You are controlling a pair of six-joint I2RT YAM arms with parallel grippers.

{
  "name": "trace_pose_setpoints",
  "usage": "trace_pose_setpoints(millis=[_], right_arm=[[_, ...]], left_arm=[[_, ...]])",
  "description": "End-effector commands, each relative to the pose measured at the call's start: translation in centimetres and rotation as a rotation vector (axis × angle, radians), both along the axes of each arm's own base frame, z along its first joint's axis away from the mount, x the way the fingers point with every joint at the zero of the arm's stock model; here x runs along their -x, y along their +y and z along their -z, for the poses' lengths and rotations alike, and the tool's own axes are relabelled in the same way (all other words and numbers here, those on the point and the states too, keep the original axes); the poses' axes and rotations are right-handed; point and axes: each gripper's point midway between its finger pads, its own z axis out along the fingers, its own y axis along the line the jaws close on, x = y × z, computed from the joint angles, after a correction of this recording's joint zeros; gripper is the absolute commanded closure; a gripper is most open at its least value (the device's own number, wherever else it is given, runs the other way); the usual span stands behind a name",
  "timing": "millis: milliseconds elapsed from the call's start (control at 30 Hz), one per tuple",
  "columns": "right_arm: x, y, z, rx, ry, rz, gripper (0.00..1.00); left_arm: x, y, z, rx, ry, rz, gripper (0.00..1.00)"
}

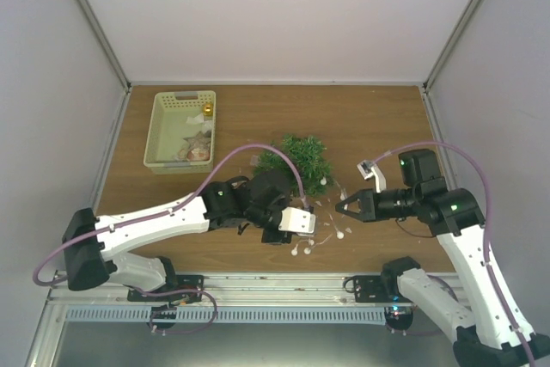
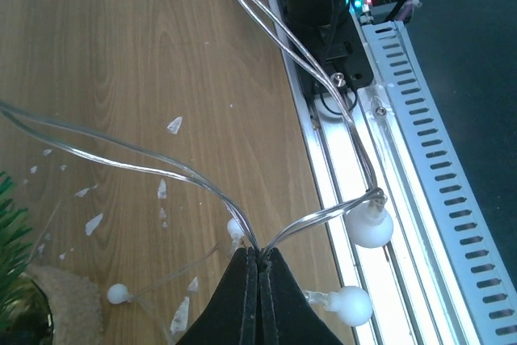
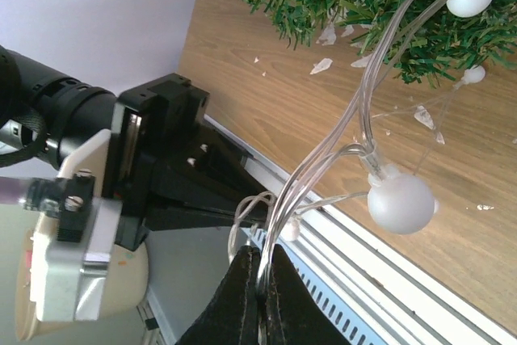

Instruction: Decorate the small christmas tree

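Left claw (image 2: 258, 258), right claw (image 3: 260, 258): each clamped shut on the light string (image 2: 370, 228).
Gripped at two spots, probably to stretch the clear wire and white bulbs for draping. Part reaches the tree (image 1: 301, 159), which sits mid-tabletop (image 1: 369, 118), just beyond both claws.

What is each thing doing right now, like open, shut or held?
Small bushy green christmas tree, few bulbs on its edge.
Clear light string with white round bulbs, held in two places.
Pale yellow-green plastic basket, open, ornaments inside.
Left gripper, fingers shut on the string.
Right gripper, fingers shut on the string.
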Motion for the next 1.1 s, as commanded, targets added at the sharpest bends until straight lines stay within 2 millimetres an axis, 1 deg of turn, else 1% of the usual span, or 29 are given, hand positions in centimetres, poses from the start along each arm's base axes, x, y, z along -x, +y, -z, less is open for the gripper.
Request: trace_pose_setpoints(millis=[0,133,233,367,433,700,867,1067], right_arm=[[0.4,0.4,-0.3,-0.032,0.0,-0.018,0.99],[0.3,0.4,0.6,-0.02,0.02,-0.021,0.99],[0.1,0.5,1.5,-0.006,0.039,-0.021,0.94],[-0.5,0.8,1.7,0.0,0.035,-0.023,0.94],[-0.9,0.9,2.2,0.014,0.041,-0.017,0.93],[-2.2,1.7,4.0,0.051,0.066,-0.025,0.93],[-2.5,2.3,5.2,0.075,0.089,-0.04,0.93],[-2.5,3.2,5.9,0.09,0.108,-0.066,0.91]], left_arm=[[-0.1,1.2,-0.9,0.002,-0.059,-0.002,1.0],[-0.2,2.1,-0.9,-0.009,-0.062,-0.012,1.0],[-0.3,2.6,-0.6,-0.022,-0.062,-0.018,1.0],[-0.5,3.4,-0.4,-0.042,-0.076,-0.026,1.0],[-0.8,3.9,-0.3,-0.05,-0.088,-0.036,1.0],[-1.8,6.7,1.5,-0.102,-0.136,-0.081,1.0],[-2.1,8.5,2.4,-0.143,-0.14,-0.095,1.0],[-2.7,10.4,2.4,-0.152,-0.133,-0.127,1.0]])
